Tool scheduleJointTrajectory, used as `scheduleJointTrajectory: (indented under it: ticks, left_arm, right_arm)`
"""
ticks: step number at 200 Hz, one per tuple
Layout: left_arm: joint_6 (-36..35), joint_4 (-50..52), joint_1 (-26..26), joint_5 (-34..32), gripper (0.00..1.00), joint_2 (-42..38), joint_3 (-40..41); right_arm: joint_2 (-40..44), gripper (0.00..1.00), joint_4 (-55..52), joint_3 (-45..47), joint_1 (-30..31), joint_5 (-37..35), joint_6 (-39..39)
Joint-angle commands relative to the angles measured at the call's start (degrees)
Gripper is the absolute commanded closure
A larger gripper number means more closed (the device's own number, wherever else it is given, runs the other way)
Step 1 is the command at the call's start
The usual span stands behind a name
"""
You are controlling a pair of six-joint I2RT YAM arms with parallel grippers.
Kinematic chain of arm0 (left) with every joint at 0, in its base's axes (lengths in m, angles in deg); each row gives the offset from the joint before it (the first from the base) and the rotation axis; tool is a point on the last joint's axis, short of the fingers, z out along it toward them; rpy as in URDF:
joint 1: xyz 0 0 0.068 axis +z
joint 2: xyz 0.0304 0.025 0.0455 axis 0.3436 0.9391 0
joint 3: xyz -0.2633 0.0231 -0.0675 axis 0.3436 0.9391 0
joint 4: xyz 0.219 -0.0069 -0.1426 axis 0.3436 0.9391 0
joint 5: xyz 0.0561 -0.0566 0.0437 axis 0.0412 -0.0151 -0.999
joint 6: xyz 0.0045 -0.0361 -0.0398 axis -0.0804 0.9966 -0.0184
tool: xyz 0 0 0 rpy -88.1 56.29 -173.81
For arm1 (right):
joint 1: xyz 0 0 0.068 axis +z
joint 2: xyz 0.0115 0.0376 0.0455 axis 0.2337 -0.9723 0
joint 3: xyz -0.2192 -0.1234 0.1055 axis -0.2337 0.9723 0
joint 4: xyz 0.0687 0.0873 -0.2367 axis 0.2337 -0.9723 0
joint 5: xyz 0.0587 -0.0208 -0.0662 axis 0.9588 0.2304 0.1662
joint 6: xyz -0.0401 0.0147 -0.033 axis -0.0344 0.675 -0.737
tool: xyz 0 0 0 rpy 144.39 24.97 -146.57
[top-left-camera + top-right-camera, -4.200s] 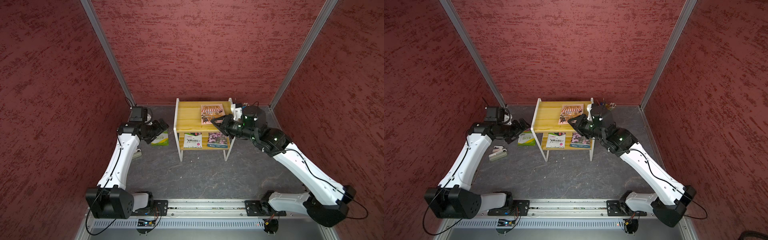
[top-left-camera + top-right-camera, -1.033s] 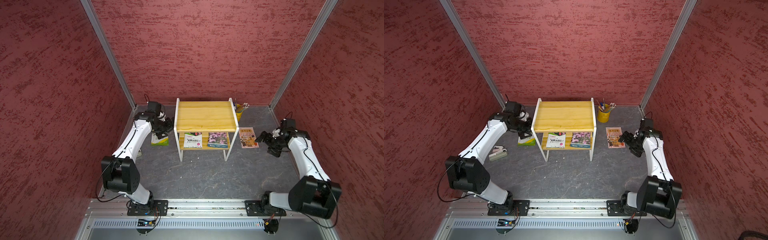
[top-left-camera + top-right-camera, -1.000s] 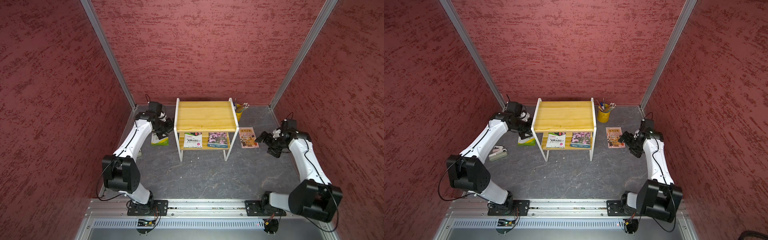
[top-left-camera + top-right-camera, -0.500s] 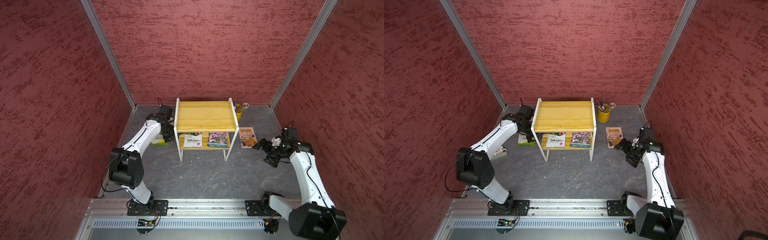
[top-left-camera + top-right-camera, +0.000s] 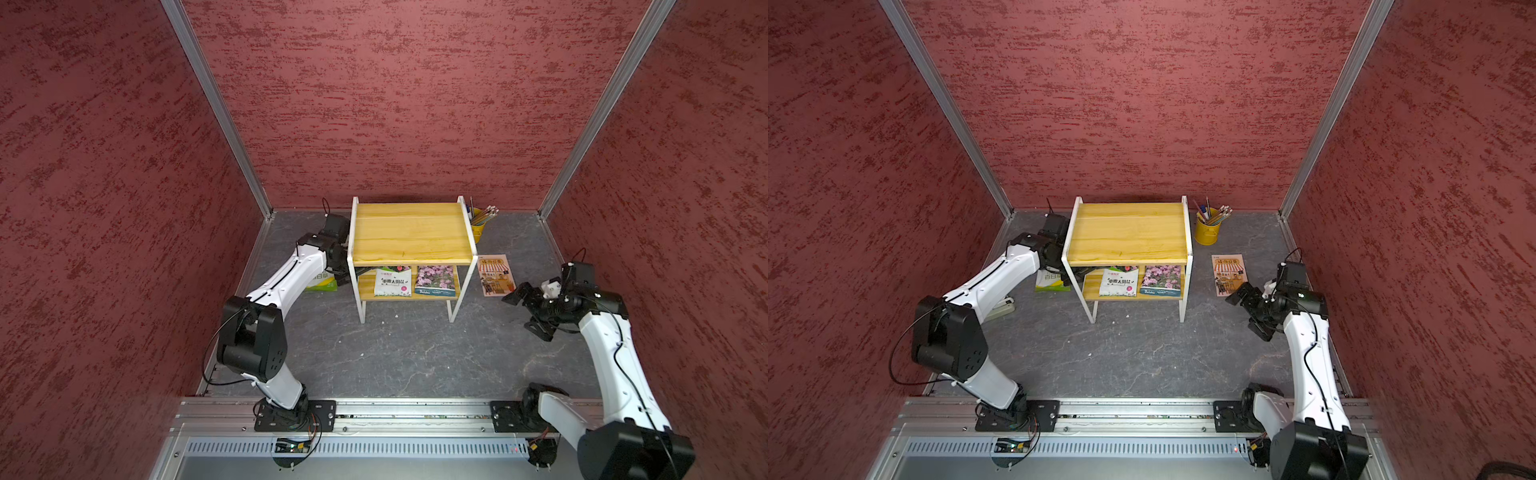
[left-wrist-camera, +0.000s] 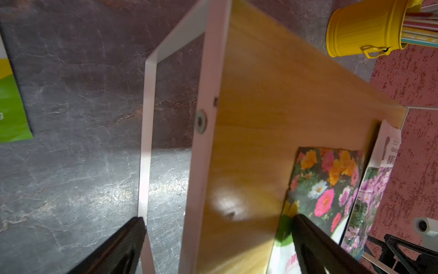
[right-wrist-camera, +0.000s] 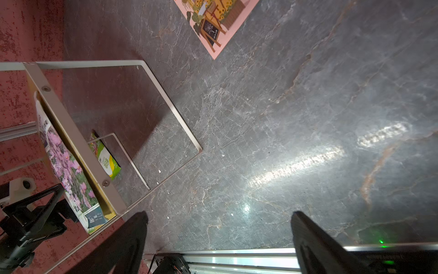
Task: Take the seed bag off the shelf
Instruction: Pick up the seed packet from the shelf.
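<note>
The shelf [image 5: 409, 232] [image 5: 1127, 232] has a bare top board. Two seed bags lie side by side on its lower board: a white one with mixed flowers [image 5: 392, 281] [image 5: 1118, 281] [image 6: 324, 185] and one with pink flowers [image 5: 435, 280] [image 5: 1162, 280] [image 7: 68, 170]. My left gripper [image 5: 1086, 271] [image 6: 218, 218] is open at the shelf's left end. Its jaws straddle the side frame and the lower board, one finger over the white bag's edge. My right gripper [image 5: 525, 316] [image 5: 1248, 316] [image 7: 219, 213] hangs open and empty over the floor right of the shelf.
A green packet [image 5: 322, 282] [image 5: 1050, 280] [image 6: 11, 106] lies on the floor left of the shelf, partly under my left arm. A pink packet [image 5: 493, 274] [image 5: 1228, 274] [image 7: 213, 21] lies on the right. A yellow pencil cup [image 5: 1207, 230] [image 6: 362, 28] stands behind the shelf's right corner.
The pink packet that lay on the top board is now on the floor. My left gripper has moved right, into the shelf's lower tier. My right gripper has drawn back from the pink packet.
</note>
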Motion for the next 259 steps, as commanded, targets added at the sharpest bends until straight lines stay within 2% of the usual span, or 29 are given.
scheduleJointTrajectory:
  ticks: [1,69,169,259]
  left_arm:
    - [-0.63,6.15,-1.40,-5.05,0.00,-0.49,3.23]
    - [0.17,6.44,-1.65,-5.23,0.00,-5.49,7.65]
    - [1.25,7.08,-1.40,-5.26,0.00,-6.93,4.92]
    - [2.45,5.93,-0.46,-4.02,0.00,-6.65,2.69]
  right_arm:
    - [1.42,0.02,-0.25,0.92,0.57,0.97,0.70]
    - [3.46,0.02,-1.07,1.33,1.47,0.81,1.25]
    - [4.94,0.02,-1.04,0.10,6.81,0.18,2.83]
    - [3.74,0.02,0.27,-1.00,8.33,0.53,2.31]
